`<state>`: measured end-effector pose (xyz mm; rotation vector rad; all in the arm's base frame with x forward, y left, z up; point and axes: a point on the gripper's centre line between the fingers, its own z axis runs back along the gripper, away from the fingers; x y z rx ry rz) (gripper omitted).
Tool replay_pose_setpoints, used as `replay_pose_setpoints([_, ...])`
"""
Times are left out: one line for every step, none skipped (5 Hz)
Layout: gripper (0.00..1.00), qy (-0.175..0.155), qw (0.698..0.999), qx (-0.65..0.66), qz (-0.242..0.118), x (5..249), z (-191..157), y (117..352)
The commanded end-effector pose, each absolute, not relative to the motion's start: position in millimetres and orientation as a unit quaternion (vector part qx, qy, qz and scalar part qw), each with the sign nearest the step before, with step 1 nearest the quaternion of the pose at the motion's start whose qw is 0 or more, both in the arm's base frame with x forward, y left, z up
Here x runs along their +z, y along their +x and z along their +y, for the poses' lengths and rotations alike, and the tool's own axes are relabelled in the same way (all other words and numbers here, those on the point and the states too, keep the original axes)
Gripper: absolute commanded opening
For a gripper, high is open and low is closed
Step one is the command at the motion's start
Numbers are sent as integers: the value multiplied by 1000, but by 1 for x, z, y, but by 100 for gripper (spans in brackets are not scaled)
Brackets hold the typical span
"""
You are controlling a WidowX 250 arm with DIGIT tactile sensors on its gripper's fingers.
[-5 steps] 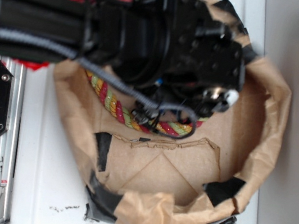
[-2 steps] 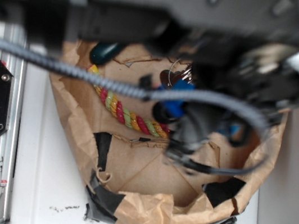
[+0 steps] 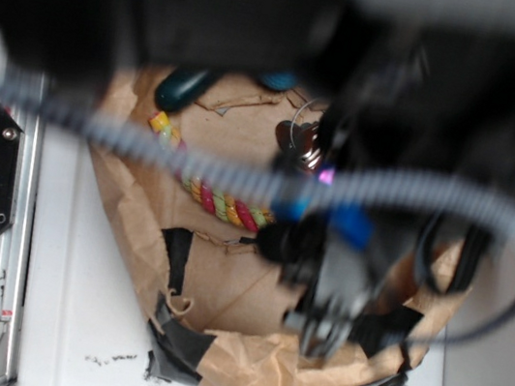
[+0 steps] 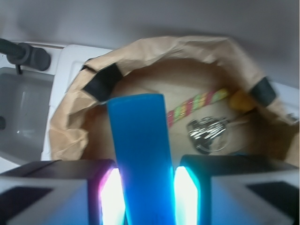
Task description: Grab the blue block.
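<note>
Seen from the wrist: gripper [image 4: 144, 194] clamped on the blue block [image 4: 140, 154], one glowing pad [image 4: 112, 197] pressed to its left face and the other [image 4: 186, 196] to its right. Long axis of the block running straight away from the camera, near end sunk out of sight between the pads, far end squared off and pointing toward the far wall of the brown paper bag [image 4: 154, 51]. Block held up clear of the bag floor, hanging above the open mouth. Below and beyond it on the floor: a multicoloured rope [image 4: 197, 104] lying on a diagonal, a bunch of metal keys [image 4: 208, 132] just beside the rope's near side, a yellow patch [image 4: 243, 100] at the rope's far end. Black tape [image 4: 103, 78] on the rim at left, another piece at right. Seen from the exterior view: arm heavily blurred across the top and right, a grey ribbed cable [image 3: 242, 166] sweeping over the bag [image 3: 135, 223]; a blur of bright blue [image 3: 350, 225] low in the arm's mass, too smeared to read its direction there. Rope [image 3: 218, 197], keys [image 3: 300, 139] and a dark teal capsule [image 3: 181, 88] visible on the bag floor.
</note>
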<state>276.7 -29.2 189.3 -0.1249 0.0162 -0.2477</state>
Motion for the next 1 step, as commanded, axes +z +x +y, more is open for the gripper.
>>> replay_pose_setpoints([0,-63,993,-97,-18,200,-40,275])
